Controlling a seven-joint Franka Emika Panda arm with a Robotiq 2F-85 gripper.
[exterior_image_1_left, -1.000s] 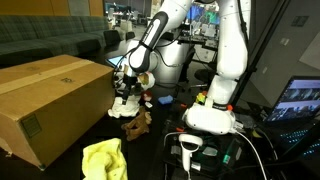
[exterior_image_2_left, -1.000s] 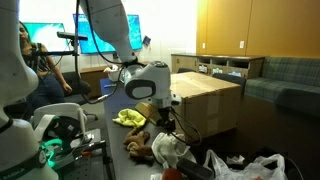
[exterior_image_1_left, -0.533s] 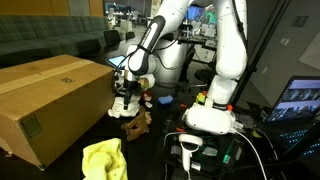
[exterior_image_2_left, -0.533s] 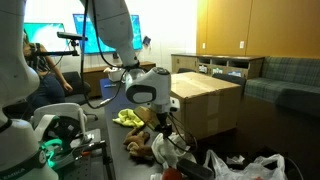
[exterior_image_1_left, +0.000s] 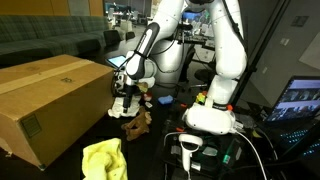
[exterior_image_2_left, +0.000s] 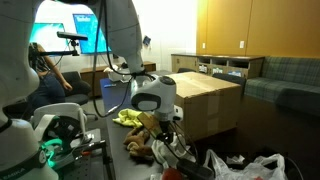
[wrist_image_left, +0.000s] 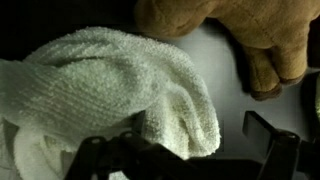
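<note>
Wooden wall panels (exterior_image_2_left: 235, 30), grey sofa (exterior_image_2_left: 288, 82), glowing screens (exterior_image_2_left: 62, 22)

White towel (wrist_image_left: 110, 90), brown plush toy (wrist_image_left: 240, 30), yellow cloth (exterior_image_1_left: 105, 160).

- The carrying surface is a dark table (exterior_image_1_left: 165, 150); its top also shows as bare grey in the wrist view (wrist_image_left: 225, 95).
- A large cardboard box (exterior_image_1_left: 50, 100) stands on the table and fills one end of it; both exterior views show it (exterior_image_2_left: 205, 98).
- A yellow cloth (exterior_image_1_left: 105, 160) lies crumpled on the table beside the box, near the table edge closest to that camera.
- A brown plush toy (wrist_image_left: 235, 30) lies on the table past the box's corner (exterior_image_2_left: 138, 148).
- A white towel (wrist_image_left: 100, 90) lies bunched, touching the plush toy.
- A white plastic bag (exterior_image_2_left: 245, 168) lies near the towel.
- The robot base (exterior_image_1_left: 210, 118) stands beside the table, well apart from the box.
</note>
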